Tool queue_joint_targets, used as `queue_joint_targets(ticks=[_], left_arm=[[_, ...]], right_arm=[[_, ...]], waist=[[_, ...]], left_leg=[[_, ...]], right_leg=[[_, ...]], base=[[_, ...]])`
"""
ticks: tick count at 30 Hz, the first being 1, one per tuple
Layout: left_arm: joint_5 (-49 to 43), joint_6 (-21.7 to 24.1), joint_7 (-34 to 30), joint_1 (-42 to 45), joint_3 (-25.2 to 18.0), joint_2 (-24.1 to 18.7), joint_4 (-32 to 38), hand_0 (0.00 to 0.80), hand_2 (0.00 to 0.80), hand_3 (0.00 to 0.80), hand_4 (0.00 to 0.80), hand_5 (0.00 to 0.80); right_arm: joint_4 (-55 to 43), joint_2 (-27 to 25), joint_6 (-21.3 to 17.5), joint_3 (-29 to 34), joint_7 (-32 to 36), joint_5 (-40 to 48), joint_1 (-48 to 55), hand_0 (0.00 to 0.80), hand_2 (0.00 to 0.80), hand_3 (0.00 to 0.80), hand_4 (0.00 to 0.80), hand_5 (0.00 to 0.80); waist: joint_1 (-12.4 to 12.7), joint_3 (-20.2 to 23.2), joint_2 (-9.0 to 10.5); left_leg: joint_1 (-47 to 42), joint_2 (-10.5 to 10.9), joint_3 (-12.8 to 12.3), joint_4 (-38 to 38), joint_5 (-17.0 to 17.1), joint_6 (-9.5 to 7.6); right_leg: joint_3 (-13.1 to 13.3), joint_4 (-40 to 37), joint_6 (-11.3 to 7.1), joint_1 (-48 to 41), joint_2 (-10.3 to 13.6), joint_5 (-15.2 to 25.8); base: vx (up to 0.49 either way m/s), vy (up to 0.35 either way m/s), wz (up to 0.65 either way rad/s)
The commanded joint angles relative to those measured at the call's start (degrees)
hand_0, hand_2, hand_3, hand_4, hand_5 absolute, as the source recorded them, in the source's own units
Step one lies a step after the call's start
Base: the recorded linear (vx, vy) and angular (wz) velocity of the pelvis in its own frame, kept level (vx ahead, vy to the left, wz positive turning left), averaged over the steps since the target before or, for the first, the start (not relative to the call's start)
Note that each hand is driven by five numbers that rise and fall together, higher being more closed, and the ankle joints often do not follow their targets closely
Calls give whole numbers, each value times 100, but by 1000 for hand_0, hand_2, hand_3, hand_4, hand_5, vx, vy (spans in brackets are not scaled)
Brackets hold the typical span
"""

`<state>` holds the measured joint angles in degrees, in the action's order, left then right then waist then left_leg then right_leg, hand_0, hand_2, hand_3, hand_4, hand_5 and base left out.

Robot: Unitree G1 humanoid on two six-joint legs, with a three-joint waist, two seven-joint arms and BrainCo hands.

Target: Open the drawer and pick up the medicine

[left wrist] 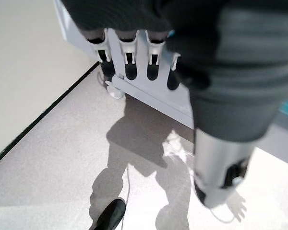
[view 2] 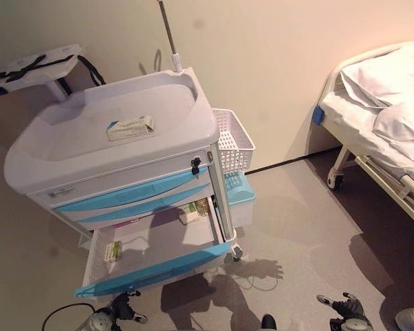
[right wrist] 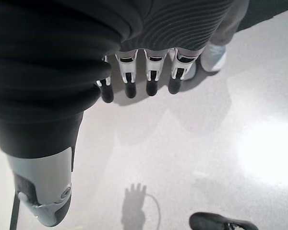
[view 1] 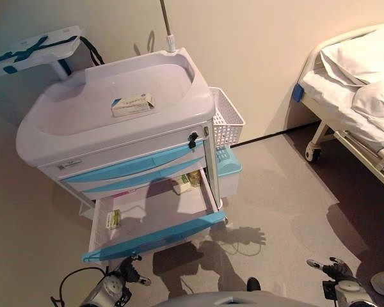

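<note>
Right wrist and both eye views: person's shoe (right wrist: 207, 56).

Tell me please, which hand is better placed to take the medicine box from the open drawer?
Probably the left. The left hand hangs just below the open drawer, near the small box at the drawer's left side. The right hand hangs open far to the right, over bare floor.

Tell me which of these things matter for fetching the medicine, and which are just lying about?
For the job:
- open blue-fronted bottom drawer
- small medicine boxes inside it
- left hand
- right hand

Lying about:
- white box on the cart top
- white wire basket
- hospital bed
</note>
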<state>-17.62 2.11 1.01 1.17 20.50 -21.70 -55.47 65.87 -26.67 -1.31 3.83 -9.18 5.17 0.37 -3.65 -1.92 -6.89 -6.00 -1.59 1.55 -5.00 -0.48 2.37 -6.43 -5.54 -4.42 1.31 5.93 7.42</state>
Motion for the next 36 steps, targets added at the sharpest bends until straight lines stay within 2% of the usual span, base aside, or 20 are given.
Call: queue_joint_targets(ticks=[1, 9, 15, 24, 28, 36], left_arm=[[-446, 102, 48, -536, -41, -250, -451, 0, 0, 0, 0, 0], [-534, 16, 109, -909, 36, -247, -812, 0, 0, 0, 0, 0], [-521, -10, 168, -1173, 72, -365, -828, 0, 0, 0, 0, 0], [-385, -61, 394, -1672, -5, -755, -646, 0, 0, 0, 0, 0], [-307, -81, 504, -1907, -44, -1054, -602, 0, 0, 0, 0, 0], [-225, -97, 592, -2180, -104, -1348, -567, 0, 0, 0, 0, 0]], right_arm=[[168, 102, -155, -85, -35, 58, -242, 0, 0, 0, 0, 0], [-36, 94, -160, -194, -39, 86, -327, 0, 0, 0, 0, 0], [-281, 86, -176, -256, -59, 134, -393, 0, 0, 0, 0, 0], [-507, 46, -217, -333, -81, 196, -551, 0, 0, 0, 0, 0], [-507, 13, -236, -353, -100, 201, -618, 0, 0, 0, 0, 0], [-514, -3, -260, -399, -84, 201, -694, 0, 0, 0, 0, 0]], waist=[[-90, -8, 371], [-173, -146, 479], [-227, -288, 555], [-276, -565, 719], [-291, -689, 787], [-307, -814, 858]], left_leg=[[526, 296, 84, 72, 154, -98], [635, 306, 54, 71, 161, -112], [786, 298, 4, 83, 184, -122], [1112, 306, -91, 184, 205, -138], [1239, 303, -100, 230, 197, -145], [1363, 303, -103, 302, 178, -148]], right_leg=[[-66, 129, -412, -92, 153, -292], [13, 157, -415, 77, 140, -245], [83, 186, -423, 279, 122, -193], [230, 250, -425, 653, 96, -97], [255, 281, -432, 789, 90, -73], [272, 328, -435, 911, 85, -65]], base=[[-21, 3, -4], [0, -1, -7], [-23, 7, -4], [-20, 9, -13], [-5, 5, -8], [0, 0, 0]])
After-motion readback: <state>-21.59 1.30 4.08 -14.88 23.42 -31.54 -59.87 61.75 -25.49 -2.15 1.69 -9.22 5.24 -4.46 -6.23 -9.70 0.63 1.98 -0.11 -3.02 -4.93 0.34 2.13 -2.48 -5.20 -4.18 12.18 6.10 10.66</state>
